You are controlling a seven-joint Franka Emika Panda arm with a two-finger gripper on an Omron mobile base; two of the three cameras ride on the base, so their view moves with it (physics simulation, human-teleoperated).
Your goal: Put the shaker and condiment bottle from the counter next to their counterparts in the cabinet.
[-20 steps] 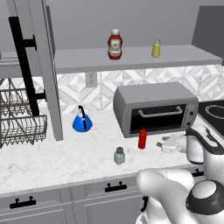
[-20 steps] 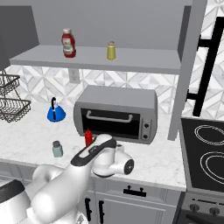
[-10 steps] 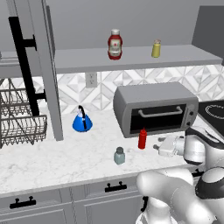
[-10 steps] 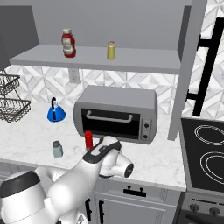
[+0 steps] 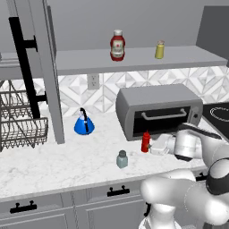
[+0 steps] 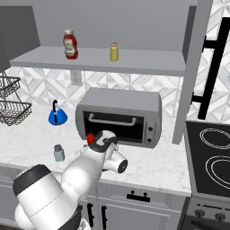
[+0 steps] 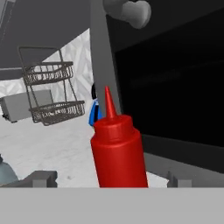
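The pincer [image 7: 109, 179] stands wide open, holding nothing, its tips on either side of the bottle [image 7: 118, 148] on the desk [image 5: 67, 165] before the oven [image 5: 156, 109]. Best ease forward, centre the body, close low.

The hand view shows that straddle; the left base view adds the shaker [image 5: 121, 159] at 8 o'clock of the bottle, and the ketchup [image 5: 117, 44] and yellow shaker [image 5: 159, 49] on the shelf [image 5: 134, 60].

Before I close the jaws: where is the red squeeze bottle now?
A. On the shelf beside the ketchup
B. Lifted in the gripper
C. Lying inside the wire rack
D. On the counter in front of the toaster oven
D: the squeeze bottle stands upright on the counter before the toaster oven, framed between the open gripper fingertips, not yet gripped.
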